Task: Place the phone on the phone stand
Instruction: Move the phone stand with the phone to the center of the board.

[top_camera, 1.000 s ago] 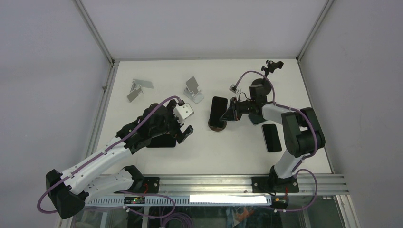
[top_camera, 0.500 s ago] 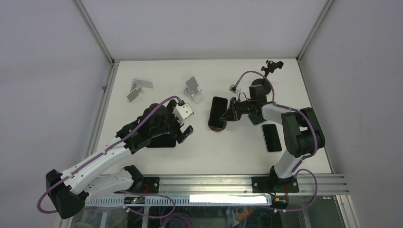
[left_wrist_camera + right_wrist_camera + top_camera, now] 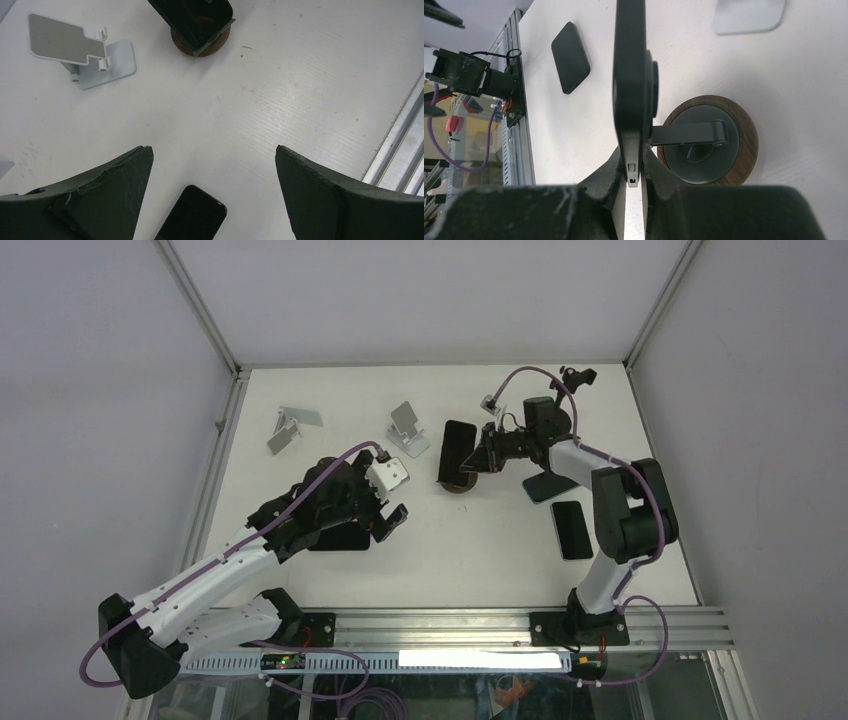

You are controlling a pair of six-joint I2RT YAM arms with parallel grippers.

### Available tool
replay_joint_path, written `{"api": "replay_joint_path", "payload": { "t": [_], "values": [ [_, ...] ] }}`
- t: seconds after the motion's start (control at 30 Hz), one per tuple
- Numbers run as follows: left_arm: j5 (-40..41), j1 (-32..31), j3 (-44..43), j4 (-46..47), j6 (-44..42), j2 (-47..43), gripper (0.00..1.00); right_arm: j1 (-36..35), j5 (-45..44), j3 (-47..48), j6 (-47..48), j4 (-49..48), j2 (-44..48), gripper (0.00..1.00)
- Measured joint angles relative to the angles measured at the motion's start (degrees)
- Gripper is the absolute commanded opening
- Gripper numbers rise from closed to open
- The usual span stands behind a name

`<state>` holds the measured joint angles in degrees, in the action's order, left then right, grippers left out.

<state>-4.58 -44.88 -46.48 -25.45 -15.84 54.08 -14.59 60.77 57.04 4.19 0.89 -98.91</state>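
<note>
Right hand (image 3: 487,458): shut tight on the edge of the wooden-based stand's black plate, one finger on each face; the wrist view showed the pinch clearly.
Black plate: held upright above the stand's base, dark face facing away from the right arm. Its back met the round pad at the end of the stand's arm.
Stand: round wooden base, flat on the surface (image 3: 480,550), near the middle toward the far side. The dark arm rose from the base centre to the plate's back.
Left hand (image 3: 390,498): wide open, nothing in it, hanging above the surface on the near side of the stand and well apart from it.
One phone (image 3: 192,220): flat, screen dark, below the left hand between its fingers.
Silver stand (image 3: 408,430): upright, just left of the black plate.
Folded stand (image 3: 290,427): far left, away from everything else.
Another phone (image 3: 572,528): flat beside the right arm, untouched.
</note>
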Motion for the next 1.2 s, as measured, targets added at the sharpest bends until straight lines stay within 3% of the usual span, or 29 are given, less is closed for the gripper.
{"api": "replay_joint_path", "payload": {
  "t": [0.3, 0.7, 0.97, 1.2],
  "values": [
    [0.0, 0.0, 0.0, 0.0, 0.0, 0.4, 0.97, 3.5, 0.1, 14.8, -0.9, -0.4, -11.8, 0.00],
    [0.0, 0.0, 0.0, 0.0, -0.2, 2.1, 0.97, 6.3, 0.1, 37.8, -10.1, -4.5, -30.5, 0.00],
    [0.0, 0.0, 0.0, 0.0, -0.3, 2.6, 0.97, 6.7, 0.3, 39.8, -14.1, -5.7, -34.1, 0.01],
    [0.0, 0.0, 0.0, 0.0, -0.3, 2.6, 0.97, 6.9, 0.2, 39.8, -14.8, -5.8, -34.1, 0.16]
  ]
}}
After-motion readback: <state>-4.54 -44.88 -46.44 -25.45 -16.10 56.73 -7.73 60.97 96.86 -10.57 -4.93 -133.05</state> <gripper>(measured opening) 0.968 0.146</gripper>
